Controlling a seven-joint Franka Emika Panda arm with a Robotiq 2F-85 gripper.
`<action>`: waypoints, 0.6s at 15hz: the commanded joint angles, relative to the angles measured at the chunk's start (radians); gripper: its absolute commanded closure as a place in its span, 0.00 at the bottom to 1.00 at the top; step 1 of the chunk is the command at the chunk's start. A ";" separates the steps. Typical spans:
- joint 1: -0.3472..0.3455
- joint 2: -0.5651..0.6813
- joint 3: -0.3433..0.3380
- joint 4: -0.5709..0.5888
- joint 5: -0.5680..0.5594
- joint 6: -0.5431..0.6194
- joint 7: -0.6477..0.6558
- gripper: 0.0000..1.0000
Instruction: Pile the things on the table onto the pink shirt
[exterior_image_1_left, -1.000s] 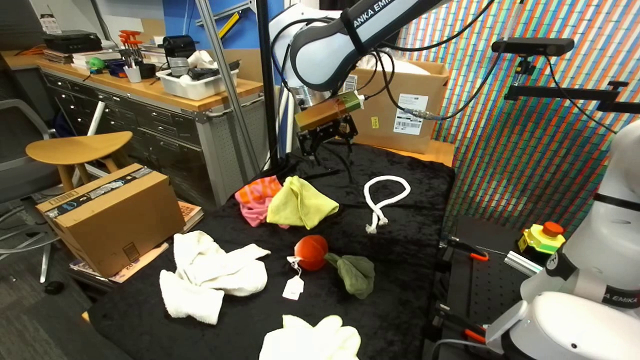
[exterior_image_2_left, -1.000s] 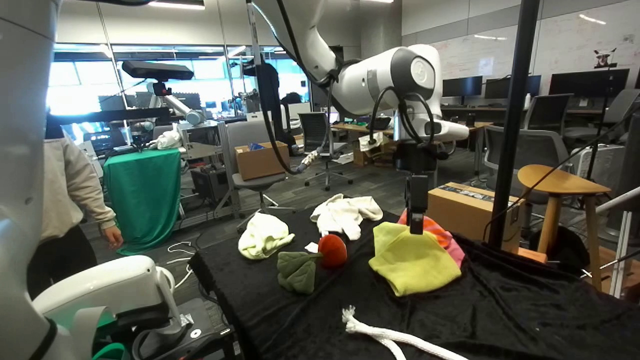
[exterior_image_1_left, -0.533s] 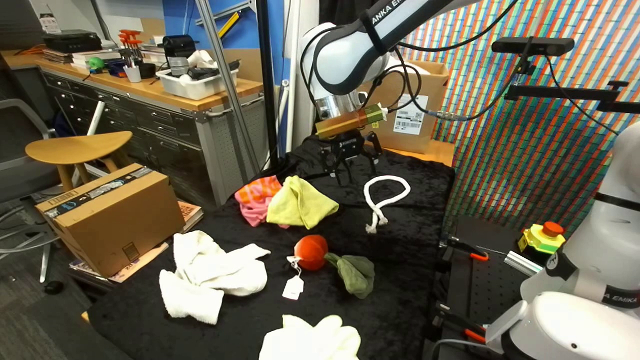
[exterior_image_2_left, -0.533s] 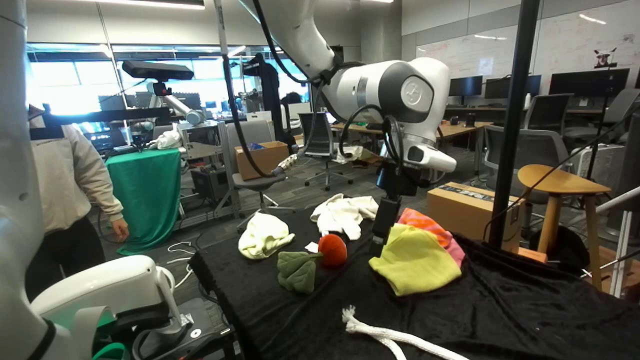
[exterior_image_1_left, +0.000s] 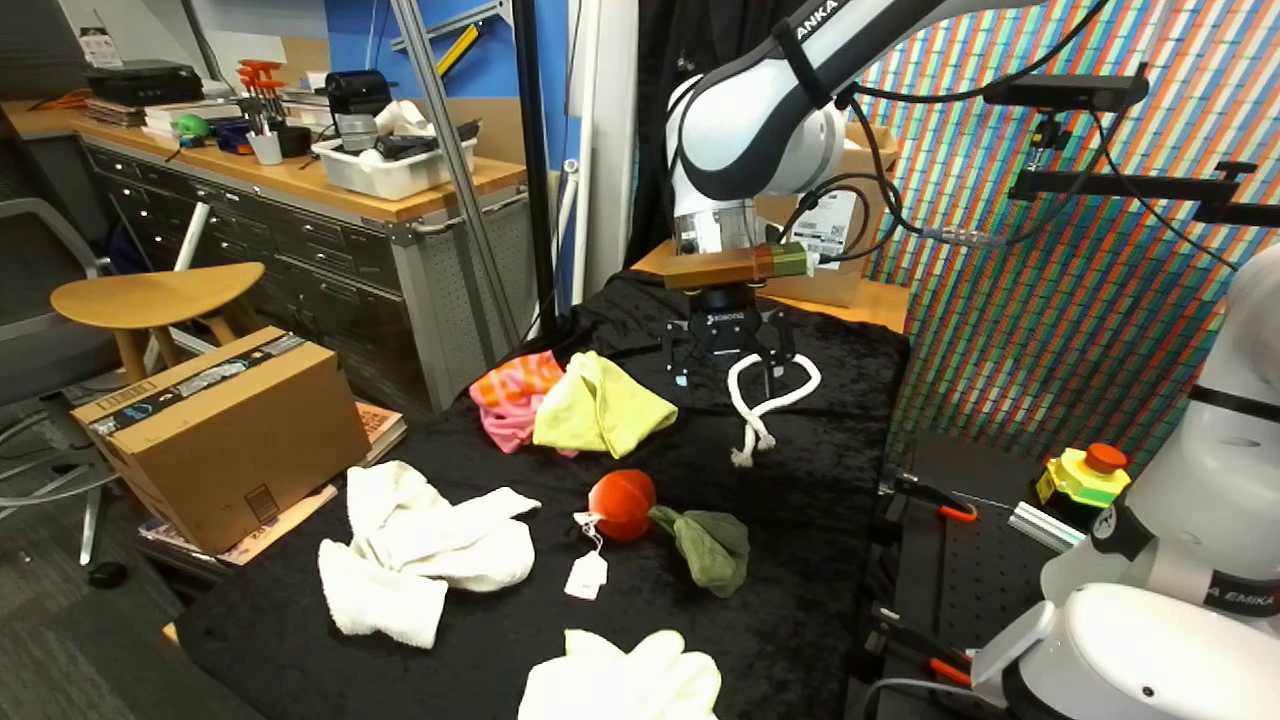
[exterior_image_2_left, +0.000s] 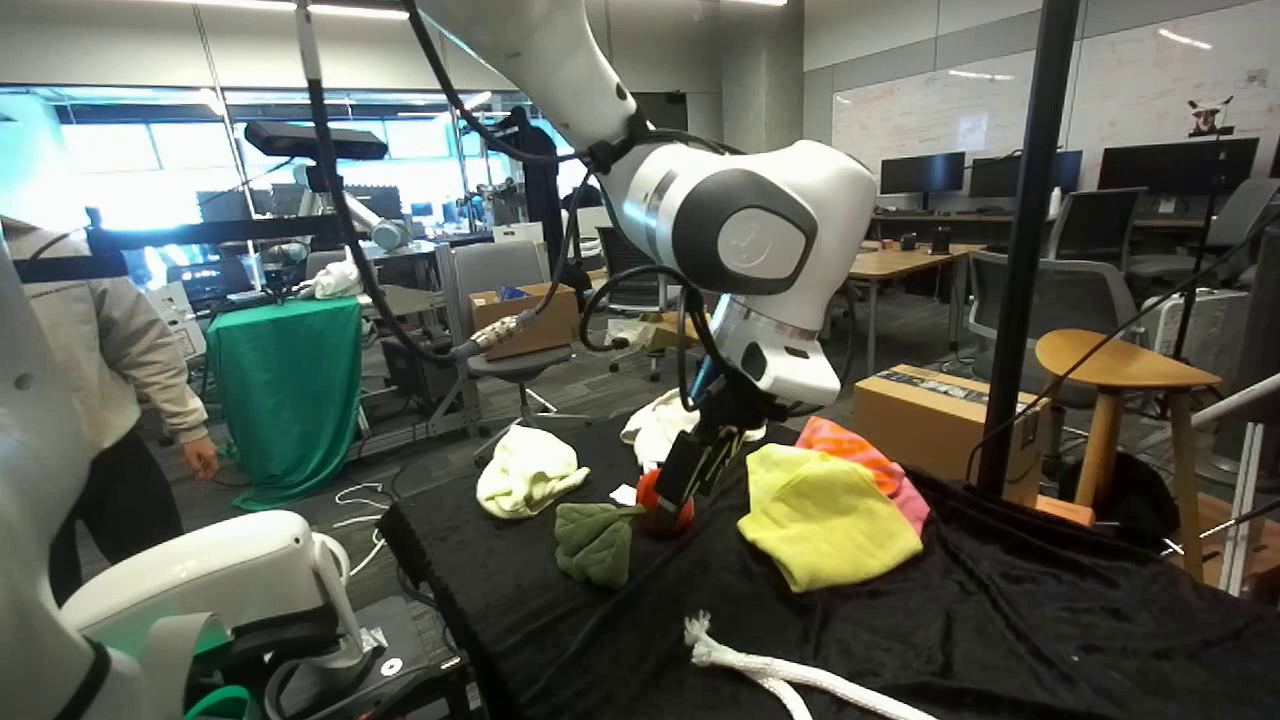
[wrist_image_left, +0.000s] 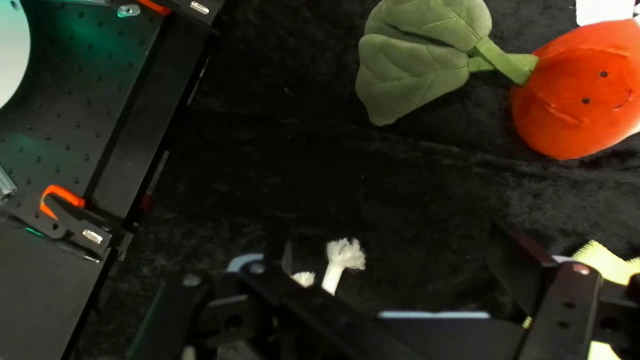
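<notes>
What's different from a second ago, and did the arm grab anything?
The open gripper has moved toward the white rope loop and sits lower in both exterior views. Nothing was grabbed or released. The person in the background shifted slightly. The loop, pink shirt, yellow-green cloth, white cloth, pale yellow cloth and red plush stayed put.

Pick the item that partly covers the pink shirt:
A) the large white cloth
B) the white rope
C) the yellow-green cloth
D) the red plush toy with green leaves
C: the yellow-green cloth lies partly over the pink shirt, whose pink and orange fabric shows past its edge in both exterior views.
</notes>
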 joint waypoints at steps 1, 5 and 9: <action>-0.018 -0.061 0.006 -0.115 0.016 0.086 -0.039 0.00; -0.027 -0.061 -0.002 -0.173 -0.018 0.158 -0.035 0.00; -0.042 -0.041 -0.010 -0.202 -0.014 0.253 -0.030 0.00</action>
